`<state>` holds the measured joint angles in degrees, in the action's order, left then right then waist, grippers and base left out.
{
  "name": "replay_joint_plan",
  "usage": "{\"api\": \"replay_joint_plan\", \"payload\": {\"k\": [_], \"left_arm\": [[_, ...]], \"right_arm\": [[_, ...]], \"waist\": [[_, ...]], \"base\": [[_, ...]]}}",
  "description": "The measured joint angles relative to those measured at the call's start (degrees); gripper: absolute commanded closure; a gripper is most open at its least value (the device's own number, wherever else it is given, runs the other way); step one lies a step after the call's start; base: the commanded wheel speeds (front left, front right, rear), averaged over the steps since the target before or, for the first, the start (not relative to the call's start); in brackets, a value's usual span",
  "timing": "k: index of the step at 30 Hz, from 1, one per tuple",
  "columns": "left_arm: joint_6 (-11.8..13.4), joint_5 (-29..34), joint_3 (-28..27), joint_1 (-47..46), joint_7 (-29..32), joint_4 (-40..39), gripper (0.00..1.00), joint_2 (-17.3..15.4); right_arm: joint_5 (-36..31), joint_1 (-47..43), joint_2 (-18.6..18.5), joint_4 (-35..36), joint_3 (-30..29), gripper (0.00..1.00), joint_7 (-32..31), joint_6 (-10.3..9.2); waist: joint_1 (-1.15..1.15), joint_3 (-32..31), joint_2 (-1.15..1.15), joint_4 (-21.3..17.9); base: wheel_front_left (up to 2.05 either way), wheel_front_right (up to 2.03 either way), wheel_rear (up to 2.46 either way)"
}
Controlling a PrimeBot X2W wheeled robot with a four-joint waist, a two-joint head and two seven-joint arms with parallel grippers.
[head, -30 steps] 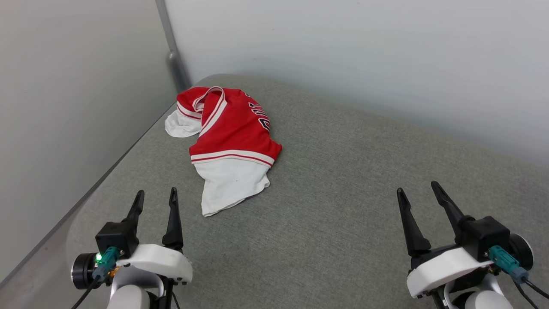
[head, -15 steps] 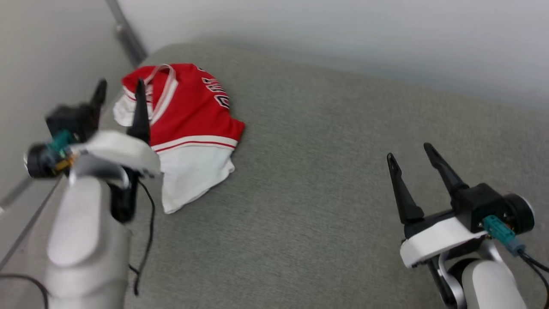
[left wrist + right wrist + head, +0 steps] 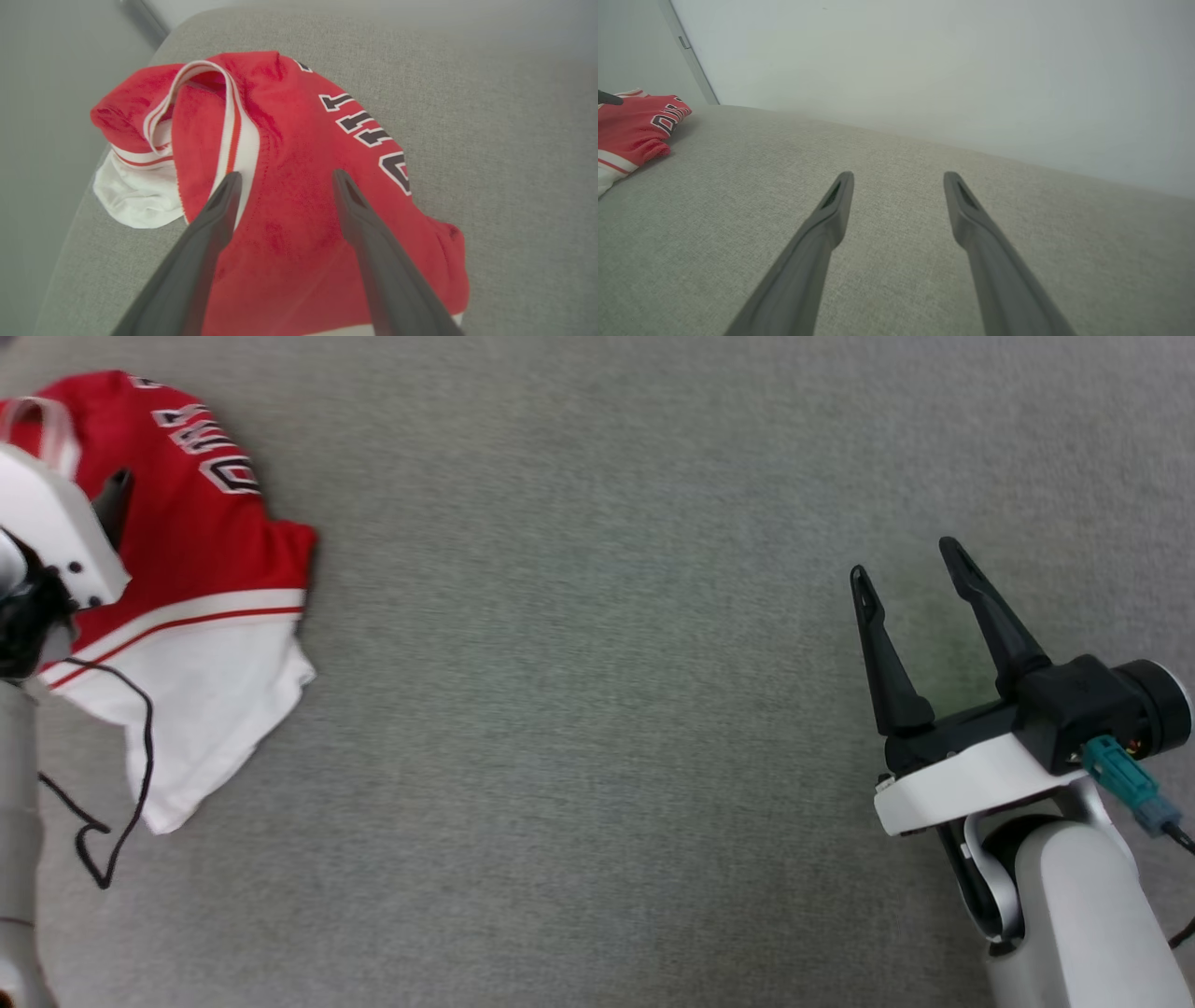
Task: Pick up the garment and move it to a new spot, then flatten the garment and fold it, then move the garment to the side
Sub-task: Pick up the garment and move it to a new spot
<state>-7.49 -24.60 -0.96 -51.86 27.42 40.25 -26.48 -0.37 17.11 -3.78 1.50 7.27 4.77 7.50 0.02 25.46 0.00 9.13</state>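
Left wrist view: left claw (image 3: 286,173), spread wide and empty, apparently just above garment (image 3: 280,116).

The shirt (image 3: 224,551) is red with white sleeves, red and white stripes, and black letters edged in white. The table (image 3: 597,709) is grey. The right hand (image 3: 903,558) has black fingers (image 3: 882,653) on a white arm (image 3: 1074,896).

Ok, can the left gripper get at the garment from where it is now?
Probably yes. The left gripper is open and poised over the red body of the garment, near the striped trim, with nothing between its fingers and the fabric. Whether it already touches cannot be told.
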Motion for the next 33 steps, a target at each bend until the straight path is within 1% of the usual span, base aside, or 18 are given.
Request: {"api": "replay_joint_plan", "payload": {"k": [4, 8, 9, 10, 11, 12, 13, 17, 21, 26, 33], "left_arm": [[0.0, -4.47, 0.19, 0.49, 6.84, 2.4, 0.0, -3.18], [0.1, -7.47, -1.6, 1.14, 11.24, 4.75, 0.0, -5.08], [0.53, -8.02, -2.02, 1.08, 11.83, 5.04, 0.02, -5.22], [0.85, -8.34, -2.44, 1.09, 12.23, 5.14, 0.46, -5.34], [1.21, -8.6, -2.75, 1.09, 12.63, 5.26, 0.65, -5.45], [1.49, -8.81, -2.83, 1.09, 12.79, 5.3, 0.89, -5.49], [1.97, -8.8, -2.91, 1.14, 12.4, 5.27, 1.0, -5.44], [3.2, -7.35, -2.24, 2.04, 8.36, 5.22, 1.0, -4.85], [4.16, -4.68, -0.89, 2.69, 2.41, 5.32, 1.0, -4.48], [5.52, -1.63, -0.19, 2.21, -8.26, 4.34, 1.0, -5.21], [6.08, 2.3, 1.65, 1.17, -23.57, 3.07, 1.0, -4.57]], "right_arm": [[0.48, 1.3, 0.19, -1.86, -0.05, 0.0, 1.55, 0.0], [0.93, 2.24, 0.4, -3.46, 0.27, 0.0, 2.92, 0.0], [0.98, 2.34, 0.41, -3.72, 0.24, 0.0, 3.13, 0.0], [1.02, 2.57, 0.44, -4.02, 0.21, 0.0, 3.34, 0.0], [1.03, 2.74, 0.47, -4.28, 0.15, 0.0, 3.52, 0.0], [1.08, 2.85, 0.49, -4.53, 0.07, 0.0, 3.68, 0.0], [1.09, 2.86, 0.52, -4.83, -0.07, 0.0, 3.77, 0.0], [0.91, 2.91, 0.64, -5.76, -0.31, 0.0, 3.92, 0.0], [0.89, 2.64, 0.68, -6.56, -0.68, 0.0, 4.09, 0.0], [0.96, 0.45, 0.77, -7.6, -1.22, 0.0, 4.35, 0.0], [2.7, -2.86, 0.78, -7.89, -2.1, 0.0, 4.35, 0.0]], "waist": [[0.0, 3.64, 0.0, -3.2], [-0.01, 5.97, 0.0, -5.87], [-0.01, 6.38, 0.0, -6.34], [-0.01, 6.72, 0.0, -6.73], [-0.02, 6.95, 0.0, -7.02], [-0.02, 7.05, 0.0, -7.2], [-0.02, 7.0, 0.0, -7.24], [-0.01, 5.68, 0.0, -6.92], [-0.01, 3.21, 0.0, -6.31], [-0.01, -1.29, 0.0, -5.27], [-0.01, -9.05, 0.0, -3.95]], "base": [[0.0, 0.0, 0.0], [0.0, 0.0, 0.0], [0.0, 0.0, 0.0], [0.0, 0.0, 0.0], [0.0, 0.0, 0.0], [0.0, 0.0, 0.0], [0.0, 0.0, 0.0], [0.0, 0.0, 0.0], [0.0, 0.0, 0.0], [0.0, 0.0, 0.0], [0.0, 0.0, 0.0]]}}
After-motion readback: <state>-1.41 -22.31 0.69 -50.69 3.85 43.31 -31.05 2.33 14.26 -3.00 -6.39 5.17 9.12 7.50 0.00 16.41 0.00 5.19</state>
